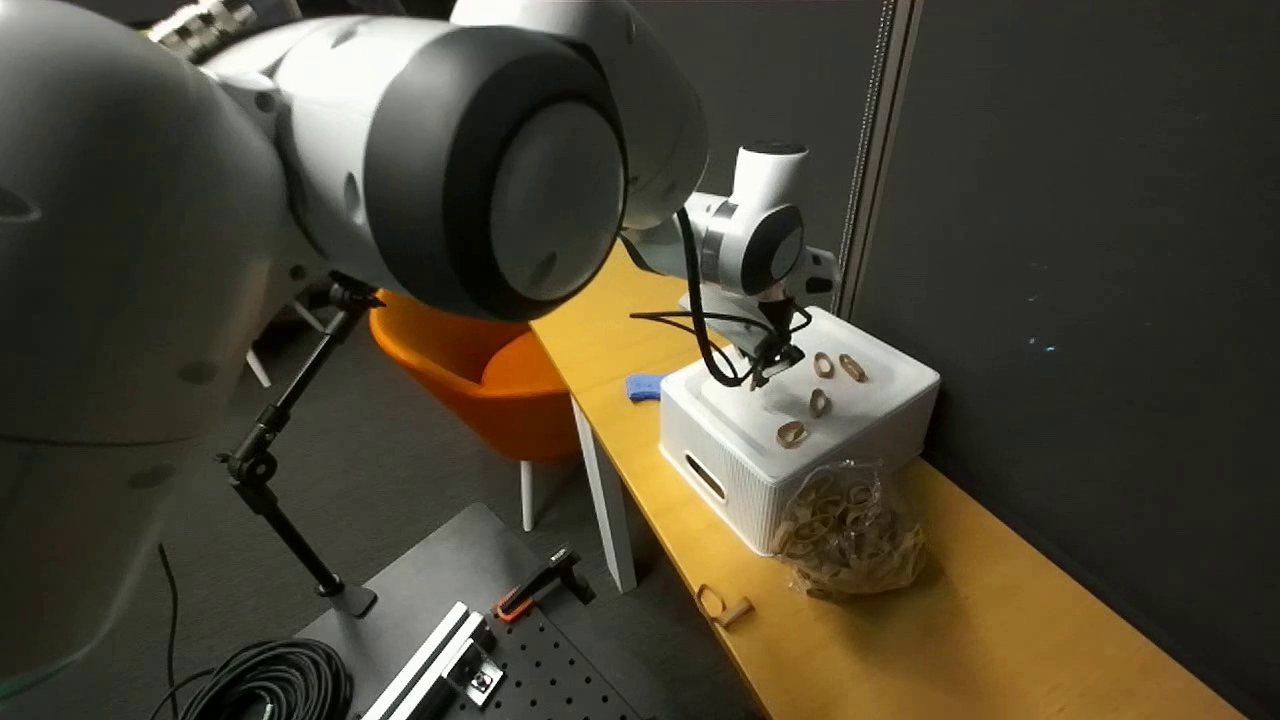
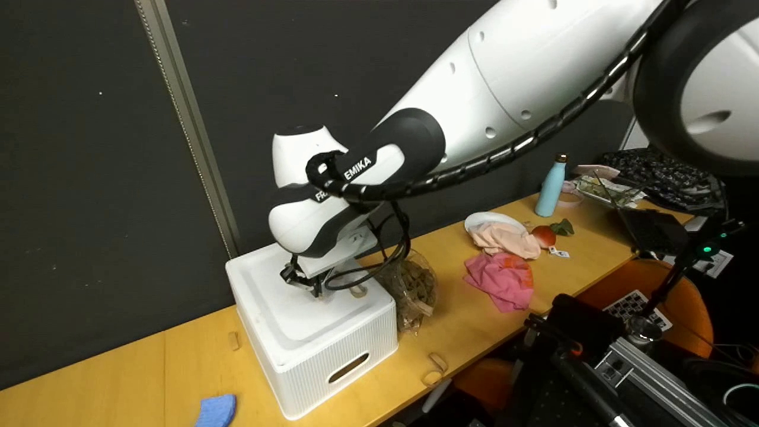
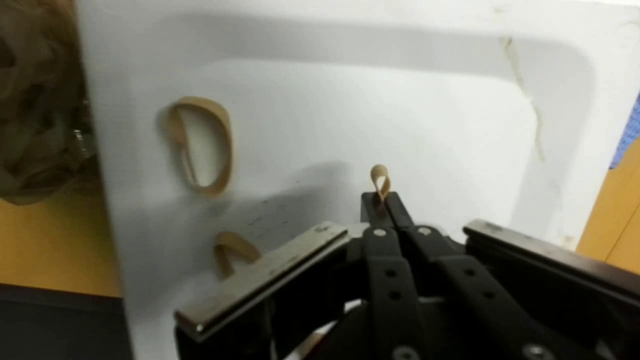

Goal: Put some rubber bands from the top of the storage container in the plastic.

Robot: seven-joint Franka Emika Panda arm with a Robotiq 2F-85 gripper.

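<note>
In the wrist view the gripper (image 3: 383,204), low in the frame, has its tips pressed together on a band (image 3: 378,169), a small loop poking past them; whether it clears the box (image 1: 750,490) I cannot tell. The hold looks slight, so the band may slip out if it snags on the bag (image 1: 850,540), right of centre in an exterior view, at the box's lower corner. Being limp, the bag could fold inward or cling to the tips, and the cable (image 1: 693,265) hanging beside the gripper might sweep loose bands (image 1: 852,366) off the box. Four of those show in an exterior view; the wrist view catches only two, with a slice of bag at upper left. An exterior view shows a stray band (image 2: 233,341) left of the box on the table (image 2: 148,367), which the wrist view leaves out.
</note>
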